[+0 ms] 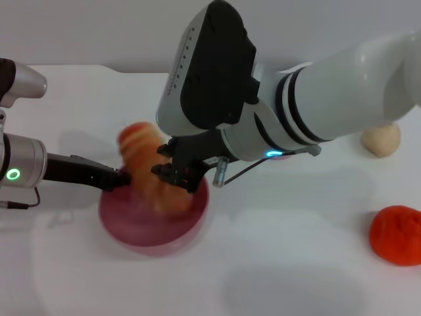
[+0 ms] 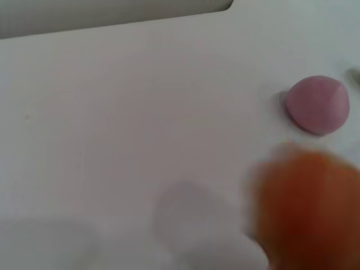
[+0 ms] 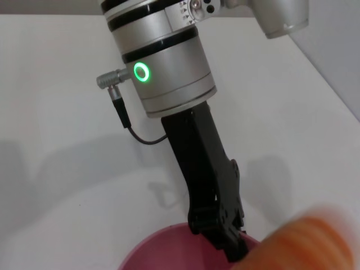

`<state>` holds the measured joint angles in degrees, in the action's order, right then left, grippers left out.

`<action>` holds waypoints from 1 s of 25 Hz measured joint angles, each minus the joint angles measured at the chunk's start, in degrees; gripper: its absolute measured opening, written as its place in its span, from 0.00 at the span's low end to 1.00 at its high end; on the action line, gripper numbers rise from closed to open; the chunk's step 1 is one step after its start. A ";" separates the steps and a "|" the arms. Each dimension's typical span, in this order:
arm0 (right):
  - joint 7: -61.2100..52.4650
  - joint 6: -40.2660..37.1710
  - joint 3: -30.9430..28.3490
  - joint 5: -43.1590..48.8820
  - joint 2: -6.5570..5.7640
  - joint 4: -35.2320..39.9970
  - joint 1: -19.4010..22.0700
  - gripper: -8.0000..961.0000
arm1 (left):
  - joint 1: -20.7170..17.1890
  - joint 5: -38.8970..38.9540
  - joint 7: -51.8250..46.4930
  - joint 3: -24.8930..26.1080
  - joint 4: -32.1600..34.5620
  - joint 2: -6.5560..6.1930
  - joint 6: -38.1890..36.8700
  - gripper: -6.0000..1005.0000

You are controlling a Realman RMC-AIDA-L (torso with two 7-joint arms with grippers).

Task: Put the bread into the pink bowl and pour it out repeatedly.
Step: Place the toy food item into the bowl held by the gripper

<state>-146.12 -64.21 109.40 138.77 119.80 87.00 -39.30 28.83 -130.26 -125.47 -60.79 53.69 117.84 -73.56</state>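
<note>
The pink bowl (image 1: 131,227) sits on the white table at front left. My left gripper (image 1: 123,178) reaches in from the left and is shut on the bowl's near-left rim; the right wrist view shows its black fingers (image 3: 220,225) clamped on that rim (image 3: 169,247). The bread (image 1: 146,161), striped orange and cream and blurred, leans on end inside the bowl. It also shows as an orange blur in both wrist views (image 2: 309,216) (image 3: 306,242). My right gripper (image 1: 172,166) hangs right beside the bread over the bowl, fingers nearly shut.
A small tan lump (image 1: 381,139) lies at the far right and a red-orange lump (image 1: 396,235) at the front right. A small pink dome-shaped ball (image 2: 318,104) rests on the table behind the bowl. The right arm's bulk overhangs the table's middle.
</note>
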 joint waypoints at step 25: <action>5.07 34.91 -1.33 -0.94 0.00 0.97 10.70 0.60 | 0.23 0.63 0.38 -0.02 0.00 0.00 2.47 0.05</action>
<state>-141.05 -29.30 108.08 137.83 119.79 87.98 -28.60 29.06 -129.63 -125.09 -60.81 53.69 117.84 -71.09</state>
